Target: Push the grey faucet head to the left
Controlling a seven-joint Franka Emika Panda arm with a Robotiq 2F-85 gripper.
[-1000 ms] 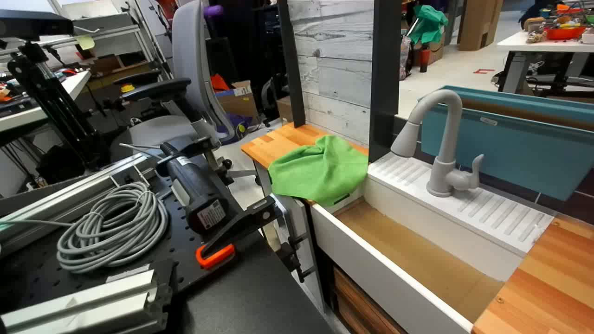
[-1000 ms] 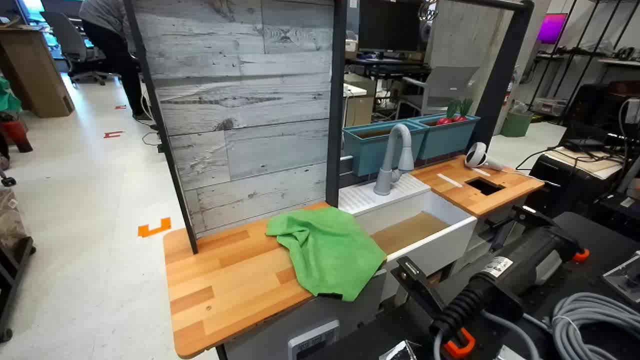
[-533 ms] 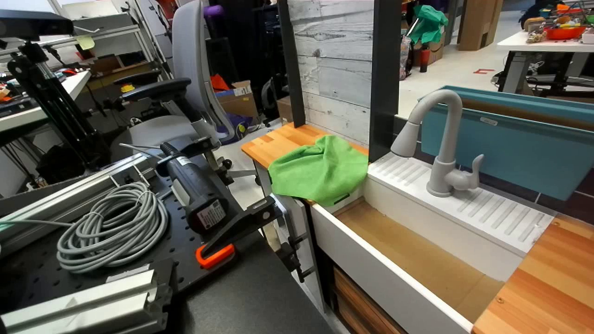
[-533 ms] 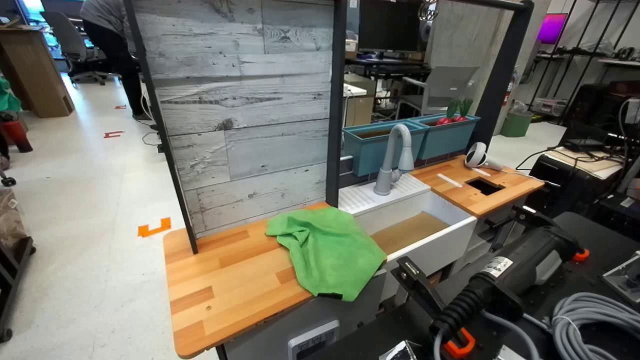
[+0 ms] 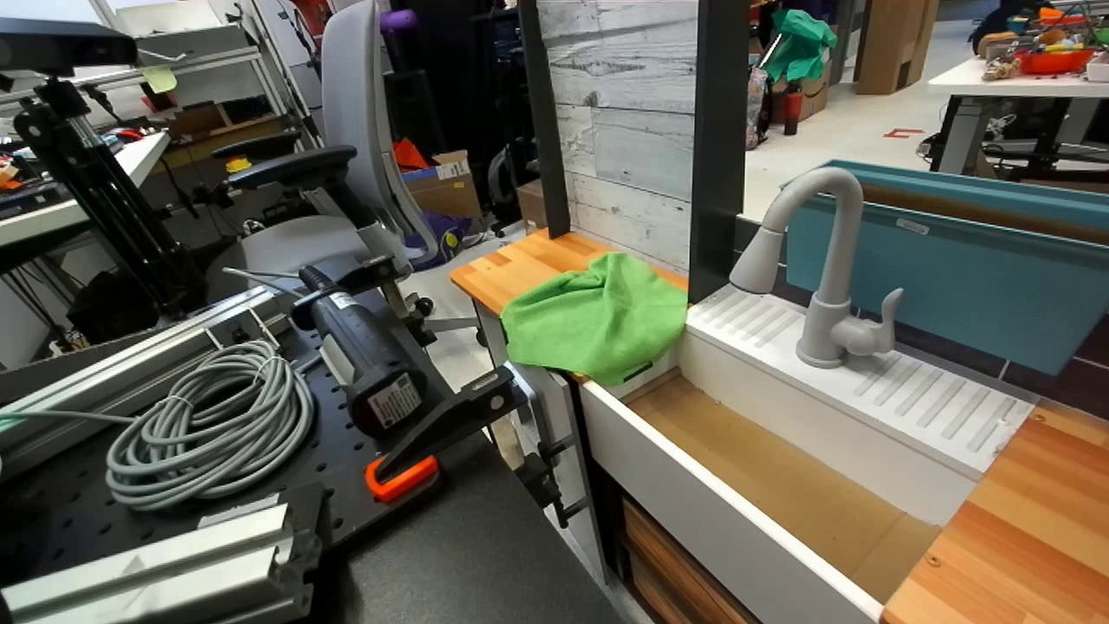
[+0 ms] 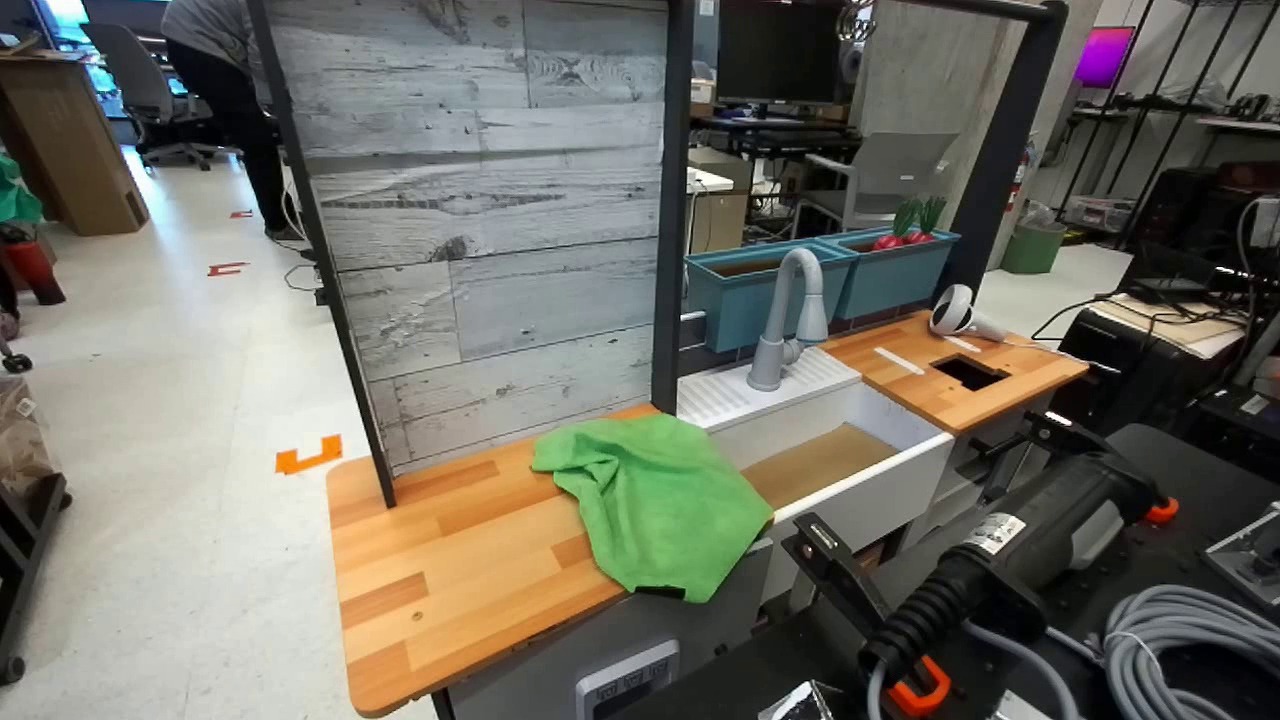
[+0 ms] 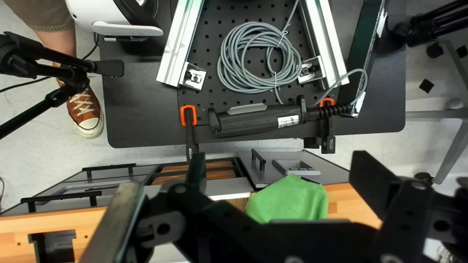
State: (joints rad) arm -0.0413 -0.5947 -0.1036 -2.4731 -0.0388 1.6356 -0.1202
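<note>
One grey faucet head [image 5: 838, 256], one sink [image 5: 719, 529], one bright-green cloth [image 5: 602, 321], two teal planters [image 6: 735, 305], one cable coil [image 7: 230, 65].

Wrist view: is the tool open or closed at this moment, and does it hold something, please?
Tool: open wide, holding nothing.

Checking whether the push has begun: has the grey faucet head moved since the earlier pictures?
No, neither way: in both exterior views the grey faucet head sits just as before against the teal planter behind it.
</note>
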